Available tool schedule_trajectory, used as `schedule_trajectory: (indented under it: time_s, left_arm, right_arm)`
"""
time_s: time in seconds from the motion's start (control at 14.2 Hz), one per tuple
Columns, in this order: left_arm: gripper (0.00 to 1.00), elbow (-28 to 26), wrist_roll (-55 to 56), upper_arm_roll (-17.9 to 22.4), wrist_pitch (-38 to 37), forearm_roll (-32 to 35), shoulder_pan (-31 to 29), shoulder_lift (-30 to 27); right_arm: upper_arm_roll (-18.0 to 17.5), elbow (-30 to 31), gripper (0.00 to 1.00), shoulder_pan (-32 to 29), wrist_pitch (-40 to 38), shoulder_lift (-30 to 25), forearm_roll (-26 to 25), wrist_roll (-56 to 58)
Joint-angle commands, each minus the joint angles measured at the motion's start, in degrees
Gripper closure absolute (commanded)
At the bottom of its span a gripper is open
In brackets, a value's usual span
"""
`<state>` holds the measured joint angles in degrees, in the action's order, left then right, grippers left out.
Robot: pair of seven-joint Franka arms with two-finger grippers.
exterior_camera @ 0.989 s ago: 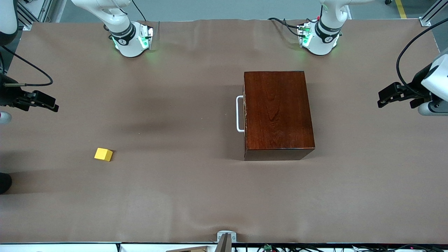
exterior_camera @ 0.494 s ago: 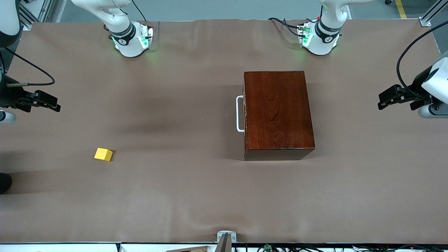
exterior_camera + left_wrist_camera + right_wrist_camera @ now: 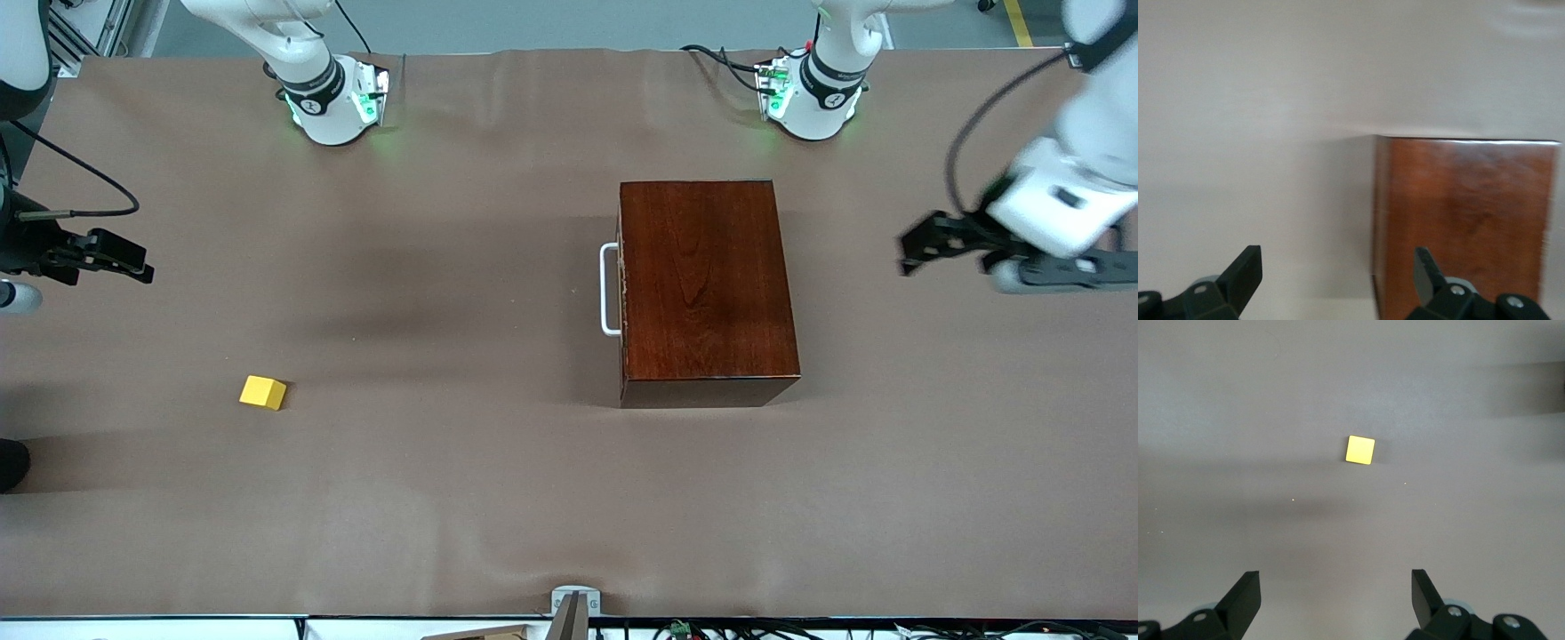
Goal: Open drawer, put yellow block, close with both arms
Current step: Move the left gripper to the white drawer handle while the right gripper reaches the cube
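Observation:
The dark mahogany box (image 3: 707, 289) stands mid-table with its drawer shut; the white U-shaped handle (image 3: 609, 289) faces the right arm's end. The box also shows in the left wrist view (image 3: 1461, 227). The small yellow block (image 3: 263, 392) lies on the table toward the right arm's end, nearer the front camera than the box; it also shows in the right wrist view (image 3: 1360, 449). My left gripper (image 3: 916, 252) is open and empty above the table, beside the box's back end. My right gripper (image 3: 133, 265) is open and empty above the table at the right arm's end.
The brown table covering (image 3: 462, 480) has a small grey bracket (image 3: 574, 604) at its edge nearest the front camera. The two arm bases (image 3: 333, 98) (image 3: 813, 93) stand along the table's edge farthest from that camera.
My left gripper has moved toward the box from the table's end. The right gripper has barely shifted. The box and the yellow block have not moved.

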<state>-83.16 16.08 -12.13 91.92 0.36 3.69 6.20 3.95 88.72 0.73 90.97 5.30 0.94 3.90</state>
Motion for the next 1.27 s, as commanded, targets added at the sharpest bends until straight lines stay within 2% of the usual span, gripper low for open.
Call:
schedule_trajectory:
  time_s: [0.0,0.14,0.28,0.56,0.78,0.92,1.06,1.2]
  left_arm:
    - [0.0,4.84,6.39,-0.79,-0.33,-0.19,7.27,4.15]
    - [0.0,7.73,17.7,-0.88,0.02,-0.36,13.94,7.67]
    - [0.0,10.64,26.86,-0.96,0.98,-0.45,20.28,11.36]
    - [0.0,10.91,39.71,0.0,7.48,-0.19,31.27,15.59]
    - [0.0,10.83,39.91,-0.17,9.16,-0.1,33.14,17.35]
    - [0.0,10.82,39.65,-0.26,9.25,-0.19,33.23,19.45]
    - [0.0,10.65,39.29,-0.44,9.25,0.07,33.66,21.74]
    - [0.0,10.47,38.16,-0.44,9.07,4.61,35.15,24.02]
  right_arm:
    - [-0.43,-1.35,0.0,0.76,-0.44,3.21,-0.49,0.76]
    - [-0.17,-2.49,0.0,2.26,-1.14,3.49,-0.94,0.06]
    - [0.01,-3.28,0.0,0.68,-1.93,3.48,-0.15,-0.99]
    - [0.01,-3.29,0.0,-0.55,-2.81,3.48,0.03,-2.13]
    - [-0.08,-3.37,0.0,-0.29,-2.64,3.48,-0.06,-8.45]
    - [-0.08,-3.37,0.0,0.32,-2.55,3.57,-0.59,-8.47]
    - [-0.25,-3.29,0.0,1.72,-2.02,5.84,-0.94,-8.47]
    - [-0.34,-3.72,0.0,2.96,-1.41,9.88,-0.94,-8.38]
